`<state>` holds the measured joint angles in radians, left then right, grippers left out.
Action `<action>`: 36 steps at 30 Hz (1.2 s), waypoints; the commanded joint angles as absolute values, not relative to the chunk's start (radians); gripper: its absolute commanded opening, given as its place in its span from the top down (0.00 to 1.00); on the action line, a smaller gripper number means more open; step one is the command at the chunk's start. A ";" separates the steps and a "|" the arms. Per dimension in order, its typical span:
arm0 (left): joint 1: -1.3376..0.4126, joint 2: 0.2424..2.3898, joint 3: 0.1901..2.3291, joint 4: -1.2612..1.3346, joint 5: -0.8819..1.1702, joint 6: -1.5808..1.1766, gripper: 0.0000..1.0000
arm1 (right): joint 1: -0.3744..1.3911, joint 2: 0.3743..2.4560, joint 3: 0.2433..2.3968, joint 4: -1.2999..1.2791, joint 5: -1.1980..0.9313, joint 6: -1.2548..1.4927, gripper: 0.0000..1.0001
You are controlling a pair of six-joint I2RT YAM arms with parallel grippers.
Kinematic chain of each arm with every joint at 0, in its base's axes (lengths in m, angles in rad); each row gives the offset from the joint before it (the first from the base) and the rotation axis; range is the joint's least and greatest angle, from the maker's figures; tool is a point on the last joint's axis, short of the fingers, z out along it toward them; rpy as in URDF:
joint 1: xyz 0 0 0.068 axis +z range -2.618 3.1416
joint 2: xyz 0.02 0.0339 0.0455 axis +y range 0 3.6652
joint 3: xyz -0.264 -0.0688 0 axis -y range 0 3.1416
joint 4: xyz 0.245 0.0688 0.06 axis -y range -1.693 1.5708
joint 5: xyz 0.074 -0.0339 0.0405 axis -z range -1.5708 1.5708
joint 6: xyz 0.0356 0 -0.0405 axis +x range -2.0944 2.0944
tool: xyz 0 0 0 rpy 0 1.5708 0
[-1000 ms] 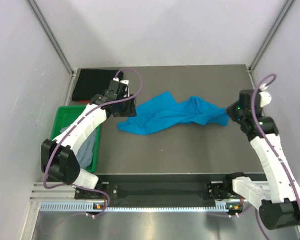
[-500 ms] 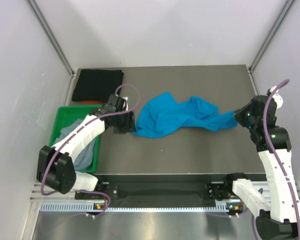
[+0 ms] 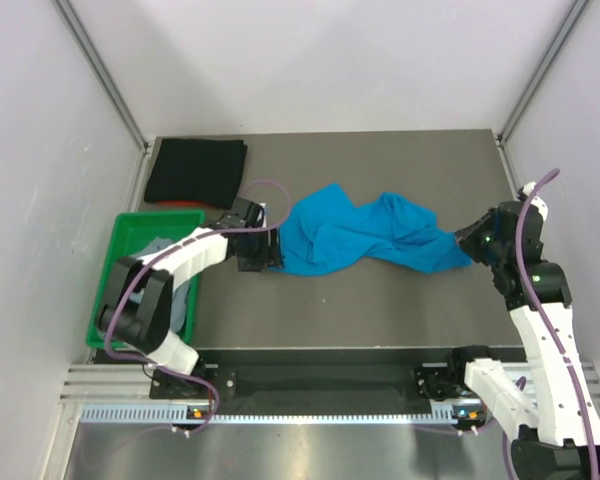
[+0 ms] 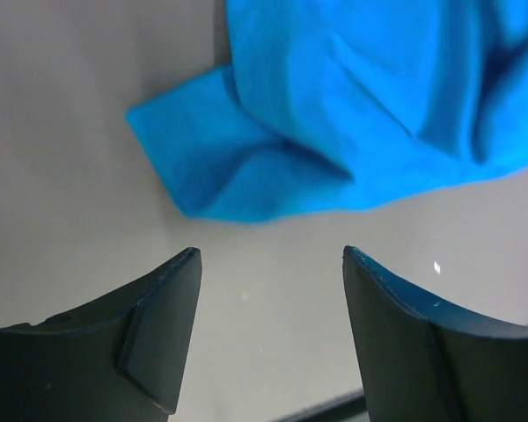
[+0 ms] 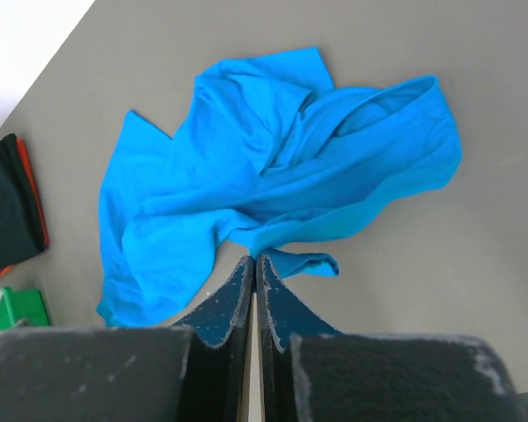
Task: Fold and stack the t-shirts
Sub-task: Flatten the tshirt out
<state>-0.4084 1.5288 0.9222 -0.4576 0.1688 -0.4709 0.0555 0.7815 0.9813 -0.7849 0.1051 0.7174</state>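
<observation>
Across the dark grey table (image 3: 380, 300), the crumpled bright blue cloth t-shirt (image 3: 350, 235) lies with my right claw (image 5: 253, 260) pinching its right end and my left claw (image 4: 270, 253) spread just beside its left edge

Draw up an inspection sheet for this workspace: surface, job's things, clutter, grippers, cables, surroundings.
Surface: dark grey table, no spills seen.
Job's things: blue shirt crumpled mid-table; black shirt folded at the far left corner; grey shirt bunched in the green bin.
Clutter: green bin at the table's left side; red strip beside the black shirt, cannot tell what it is.
Grippers: left gripper open, just short of the blue shirt's left edge; right gripper shut on the blue shirt's right end.
Cables: left cable and right cable, purple, looped above the wrists.
Surroundings: white walls; metal rail at the near edge.
</observation>
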 commanded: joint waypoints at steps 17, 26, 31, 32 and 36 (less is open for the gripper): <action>-0.408 1.557 1.103 -0.523 0.218 -0.409 1.00 | 0.009 0.761 1.094 -0.790 0.167 0.655 1.00; -0.408 1.350 1.465 -0.844 0.098 -0.505 1.00 | 0.008 0.759 1.391 -0.968 0.400 0.600 1.00; -0.407 1.377 1.558 -0.859 0.132 -0.512 1.00 | 0.008 0.788 1.511 -0.971 0.431 0.588 1.00; -0.405 1.412 1.580 -0.861 0.129 -0.508 1.00 | 0.008 0.798 1.509 -0.957 0.428 0.586 1.00; -0.336 1.549 1.635 -0.830 0.185 -0.495 1.00 | 0.009 0.839 1.430 -0.872 0.396 0.580 1.00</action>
<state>-0.3901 1.4265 1.6104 -0.8093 0.1505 -0.4961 0.0162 0.7830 1.4773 -0.9321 0.3920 0.6044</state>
